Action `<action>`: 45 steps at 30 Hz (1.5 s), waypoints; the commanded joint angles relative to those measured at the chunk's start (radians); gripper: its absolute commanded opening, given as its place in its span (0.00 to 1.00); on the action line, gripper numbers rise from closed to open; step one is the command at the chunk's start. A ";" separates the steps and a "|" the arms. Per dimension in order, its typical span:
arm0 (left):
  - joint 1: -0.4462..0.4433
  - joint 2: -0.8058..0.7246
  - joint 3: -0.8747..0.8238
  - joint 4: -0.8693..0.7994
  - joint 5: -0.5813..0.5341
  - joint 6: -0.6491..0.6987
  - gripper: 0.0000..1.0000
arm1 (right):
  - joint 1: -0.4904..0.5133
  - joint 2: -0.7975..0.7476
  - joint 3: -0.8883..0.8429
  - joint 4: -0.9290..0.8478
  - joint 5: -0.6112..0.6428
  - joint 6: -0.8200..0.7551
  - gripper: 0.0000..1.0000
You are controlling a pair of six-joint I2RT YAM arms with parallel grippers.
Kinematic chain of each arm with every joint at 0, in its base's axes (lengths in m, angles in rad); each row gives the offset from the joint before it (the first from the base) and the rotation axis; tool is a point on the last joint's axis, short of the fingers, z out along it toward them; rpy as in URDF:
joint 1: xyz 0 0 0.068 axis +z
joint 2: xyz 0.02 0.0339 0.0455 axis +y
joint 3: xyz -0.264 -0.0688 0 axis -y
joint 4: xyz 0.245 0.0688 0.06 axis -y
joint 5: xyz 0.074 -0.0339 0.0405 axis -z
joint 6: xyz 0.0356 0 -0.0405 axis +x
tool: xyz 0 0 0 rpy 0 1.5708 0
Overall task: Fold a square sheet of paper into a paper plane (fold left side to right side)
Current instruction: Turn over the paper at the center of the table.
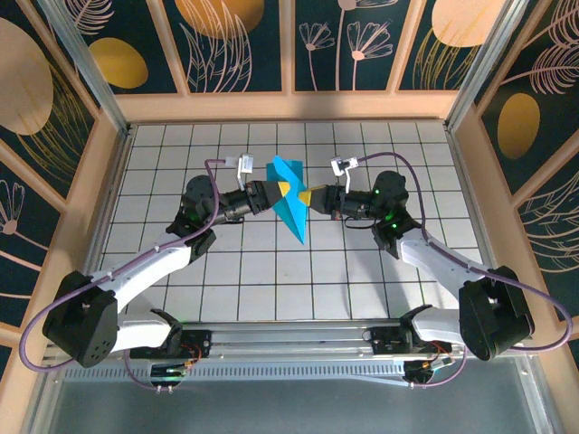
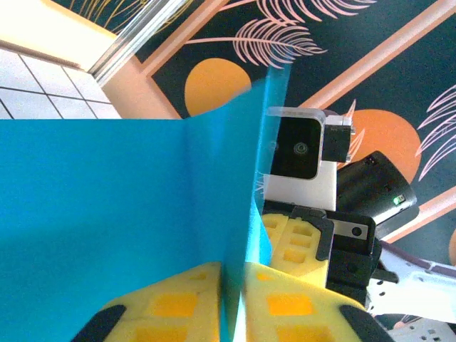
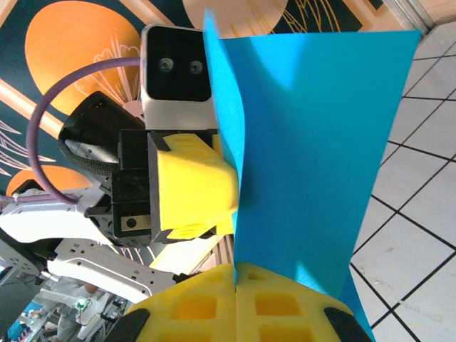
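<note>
The left fingers (image 2: pixel 171 306) are closing on the folded turquoise paper (image 1: pixel 291 206). The right fingers (image 3: pixel 192 310) are clamping its opposite side.

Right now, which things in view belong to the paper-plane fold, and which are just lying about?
Part of the job:
- blue paper sheet, partly folded and held up off the table
- left tool, closing on the sheet
- right tool, shut on the sheet

Just surroundings:
- tiled table
- leaf-patterned walls
</note>
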 commanded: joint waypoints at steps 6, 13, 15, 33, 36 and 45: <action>-0.007 -0.044 0.006 0.015 -0.038 0.021 0.05 | 0.004 -0.026 0.063 -0.135 0.046 -0.058 0.10; -0.007 -0.056 -0.011 0.056 -0.051 0.000 0.01 | -0.033 -0.160 0.087 -0.393 0.201 -0.166 0.43; -0.007 -0.055 -0.012 0.069 -0.054 -0.008 0.01 | -0.045 -0.204 0.065 -0.451 0.246 -0.173 0.52; -0.022 -0.026 0.010 0.088 -0.043 -0.030 0.01 | 0.092 -0.148 -0.105 -0.077 0.131 0.009 0.80; -0.025 -0.021 0.010 0.093 -0.038 -0.039 0.01 | 0.092 -0.128 -0.082 -0.051 0.133 0.008 0.75; -0.027 -0.009 0.008 0.085 -0.046 -0.057 0.01 | 0.074 -0.129 -0.020 -0.109 0.173 -0.053 0.51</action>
